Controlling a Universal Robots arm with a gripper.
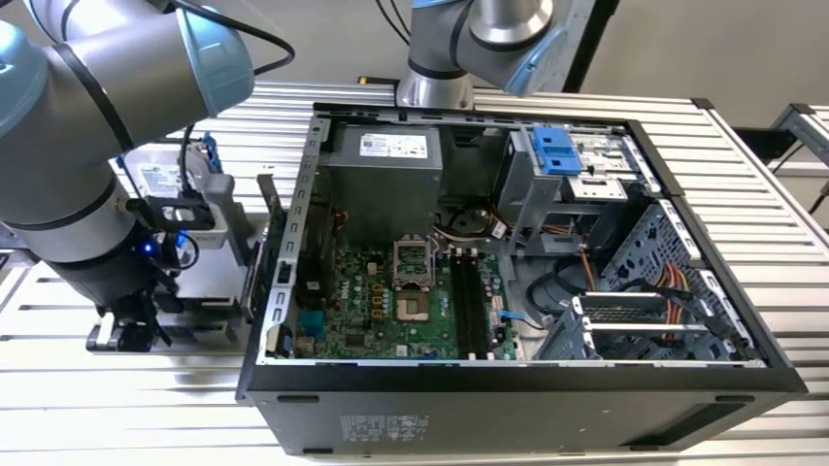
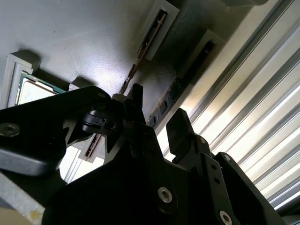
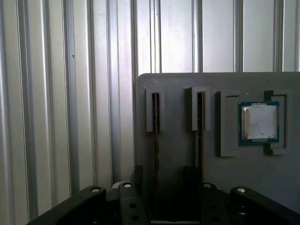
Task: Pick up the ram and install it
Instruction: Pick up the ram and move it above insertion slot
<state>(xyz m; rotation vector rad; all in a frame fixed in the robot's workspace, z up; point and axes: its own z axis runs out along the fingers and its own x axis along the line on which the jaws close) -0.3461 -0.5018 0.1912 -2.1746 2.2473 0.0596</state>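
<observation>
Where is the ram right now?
In the first wrist view, the ram stands on edge in a slot of the grey tray, beside a second stick, with the gripper close by it.

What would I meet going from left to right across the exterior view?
Robot arm's wrist → green motherboard → black memory slots → blue drive bracket → orange cables.
</observation>
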